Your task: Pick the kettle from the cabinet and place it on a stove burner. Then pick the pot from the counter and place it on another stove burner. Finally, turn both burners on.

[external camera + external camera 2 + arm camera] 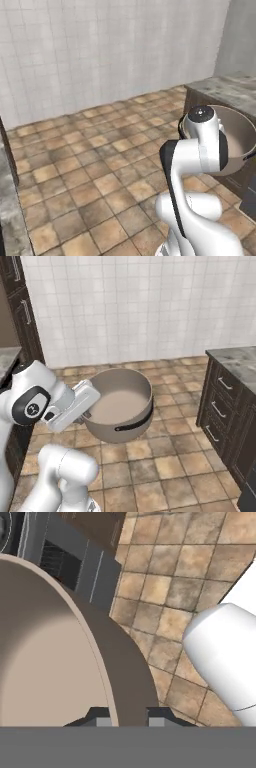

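Pot [120, 403] is off the counter and in the air, carried over the tiled floor [100, 150] at about counter height. The gripper [128, 719] is clamped on its rim: in the hand view one fingertip sits inside the wall and the other outside, with the thin beige wall pinched between them. That edge hold stands in for a grip across the whole pot, since the pot is far too wide to span, and it explains why the pot hangs out to one side of the hand, with its mouth facing up and its bare inside showing. One black side handle [135, 425] shows on the near wall in the right base view.

A rim pinch on a wide pot puts the weight well off the fingers, so I judge that it could swing or slip if the arm moves sharply; a level, steady carry suits it.

Marble counter [235, 363] with dark drawers [222, 406] stands to the right, apart from the pot. In the hand view, a grey steel front with a dark slot [75, 562] lies beyond the rim, possibly the stove, though I cannot be sure. By my reading, the pot stage is mid-carry, with placing it on a burner still to come. Behind it all runs the white tiled wall [100, 50].
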